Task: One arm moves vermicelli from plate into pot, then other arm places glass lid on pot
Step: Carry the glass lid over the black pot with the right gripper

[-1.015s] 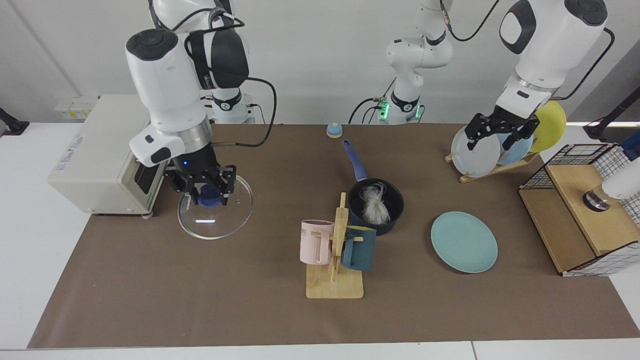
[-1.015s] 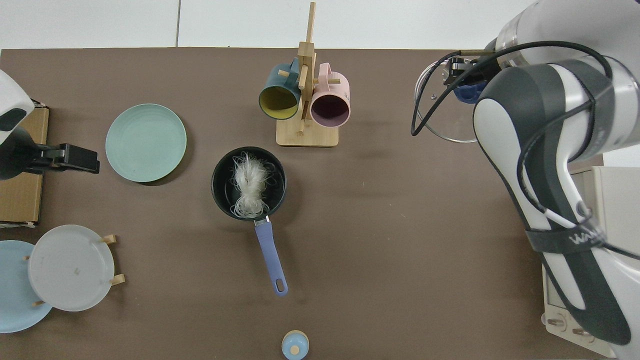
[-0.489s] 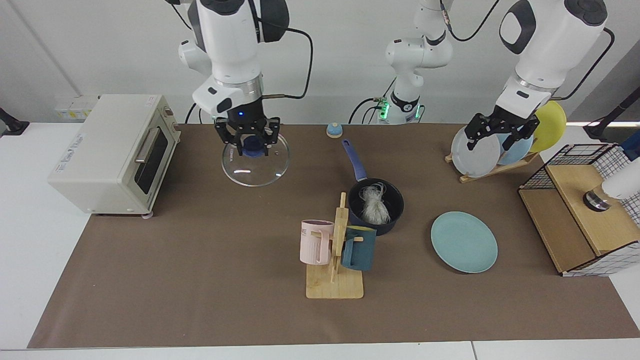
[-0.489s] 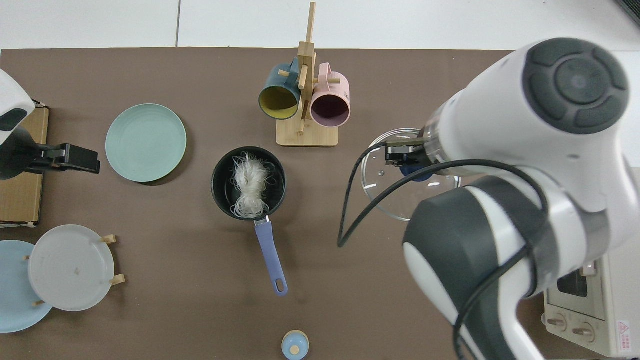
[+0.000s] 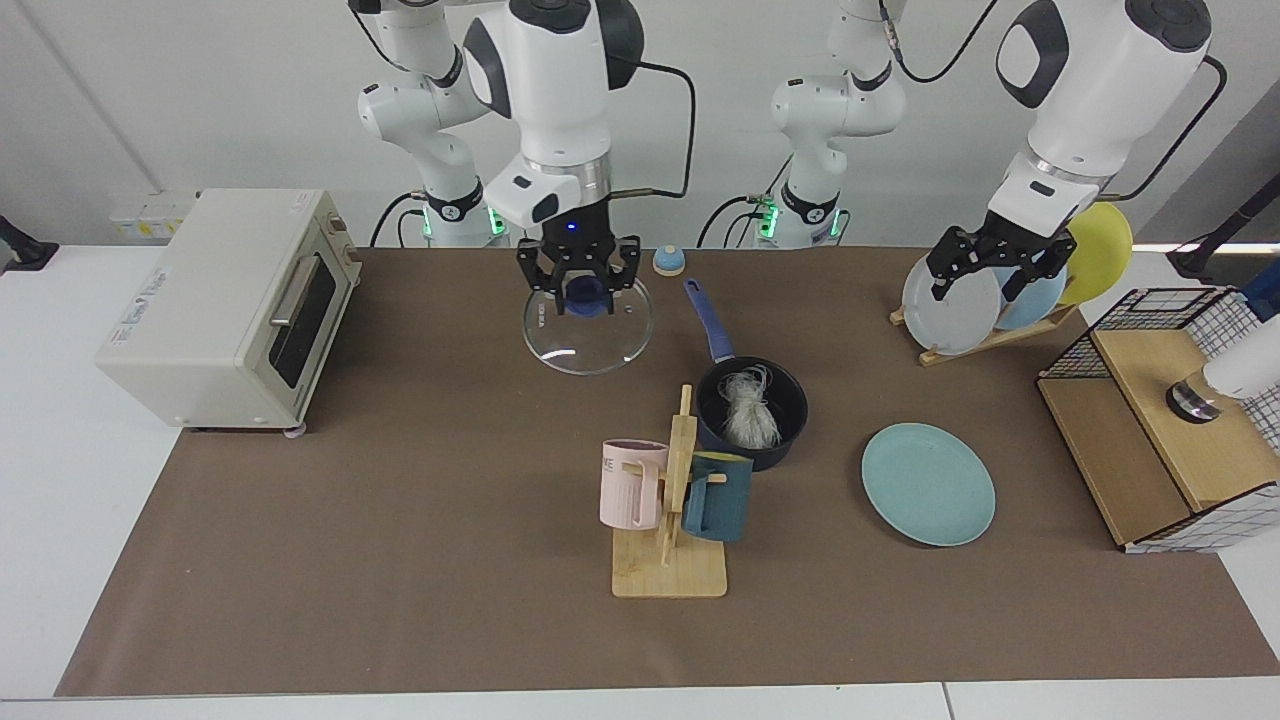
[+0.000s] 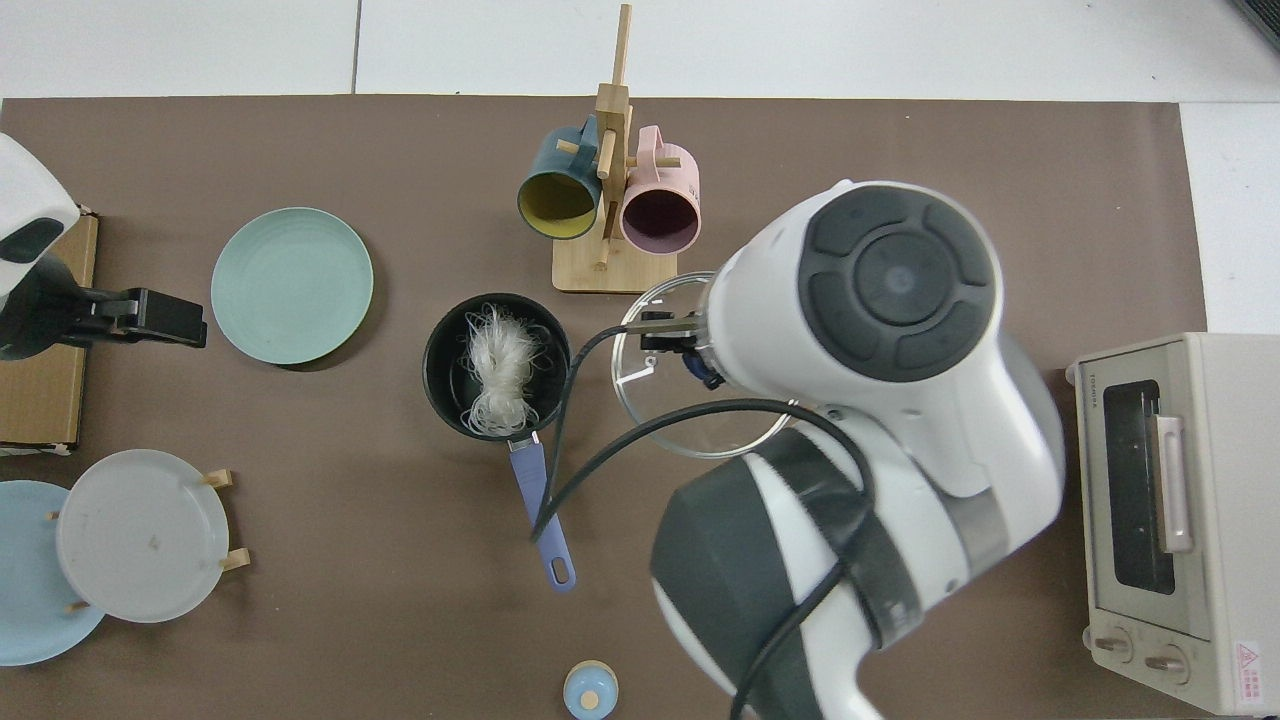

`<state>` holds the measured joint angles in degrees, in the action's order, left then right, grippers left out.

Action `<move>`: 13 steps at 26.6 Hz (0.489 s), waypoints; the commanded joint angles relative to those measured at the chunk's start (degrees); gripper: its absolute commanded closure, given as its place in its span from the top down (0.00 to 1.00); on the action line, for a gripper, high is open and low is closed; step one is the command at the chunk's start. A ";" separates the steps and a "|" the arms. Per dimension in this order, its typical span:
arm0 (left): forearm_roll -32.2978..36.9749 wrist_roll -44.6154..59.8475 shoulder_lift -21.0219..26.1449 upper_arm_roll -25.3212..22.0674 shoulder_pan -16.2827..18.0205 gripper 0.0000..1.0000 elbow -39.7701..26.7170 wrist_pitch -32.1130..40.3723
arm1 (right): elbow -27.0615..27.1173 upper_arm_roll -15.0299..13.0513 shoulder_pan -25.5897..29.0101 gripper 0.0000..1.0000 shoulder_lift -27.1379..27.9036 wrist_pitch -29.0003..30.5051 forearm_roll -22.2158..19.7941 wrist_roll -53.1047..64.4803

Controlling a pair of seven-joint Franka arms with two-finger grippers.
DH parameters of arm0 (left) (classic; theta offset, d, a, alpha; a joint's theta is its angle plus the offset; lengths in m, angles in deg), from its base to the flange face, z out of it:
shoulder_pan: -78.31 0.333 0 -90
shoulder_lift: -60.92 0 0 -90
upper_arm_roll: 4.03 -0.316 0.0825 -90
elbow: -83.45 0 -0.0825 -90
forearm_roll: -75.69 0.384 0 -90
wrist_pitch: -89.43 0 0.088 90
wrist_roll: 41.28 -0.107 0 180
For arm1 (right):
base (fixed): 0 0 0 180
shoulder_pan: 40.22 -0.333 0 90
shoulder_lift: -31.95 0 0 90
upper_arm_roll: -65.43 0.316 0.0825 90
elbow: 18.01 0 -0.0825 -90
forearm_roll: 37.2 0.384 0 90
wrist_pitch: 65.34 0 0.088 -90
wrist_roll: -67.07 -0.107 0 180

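glass lid (image 6: 650, 400) half hidden under arm, left gripper (image 6: 150, 318) partly cut off

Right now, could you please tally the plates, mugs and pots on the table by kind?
Plates: 4, teal plate, grey-white plate, pale blue plate, yellow plate
Mugs: 2, pink mug, dark teal mug
Pots: 1, pot
Total: 7

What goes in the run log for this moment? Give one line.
right gripper: shut on glass lid, airborne beside pot | vermicelli: in pot | plate: bare | left gripper: waits by plate rack
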<state>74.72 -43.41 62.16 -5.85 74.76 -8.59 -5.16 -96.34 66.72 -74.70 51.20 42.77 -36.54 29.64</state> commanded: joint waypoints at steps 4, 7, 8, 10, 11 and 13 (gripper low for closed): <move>-0.44 -0.25 -1.14 -0.47 -0.40 1.00 -0.43 0.82 | 9.07 -0.94 -4.98 0.00 11.69 7.02 -1.18 -1.33; -0.44 -0.25 -1.14 -0.47 -0.40 1.00 -0.34 0.82 | 9.07 -0.68 -6.30 0.00 13.80 10.18 -4.52 -1.33; -0.44 -0.25 -1.14 -0.47 -0.40 1.00 -0.43 0.82 | 9.07 -0.59 -6.30 0.00 14.50 11.67 -4.79 -1.24; -0.35 -0.25 -1.14 -0.56 -0.40 1.00 -0.34 0.82 | 9.16 -0.59 -6.30 0.00 15.29 13.35 -4.88 -1.24; -0.35 -0.25 -1.14 -0.56 -0.40 1.00 -0.34 0.82 | 9.16 -0.68 -6.39 0.00 15.73 13.44 -4.88 -1.24; -0.35 -0.25 -1.14 -0.56 -0.40 1.00 -0.34 0.82 | 9.07 -0.85 -7.44 0.00 16.35 13.79 -5.23 -1.06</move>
<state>74.72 -43.40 61.89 -5.91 74.76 -8.57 -5.16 -89.73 66.36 -81.27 65.58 55.59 -40.51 29.49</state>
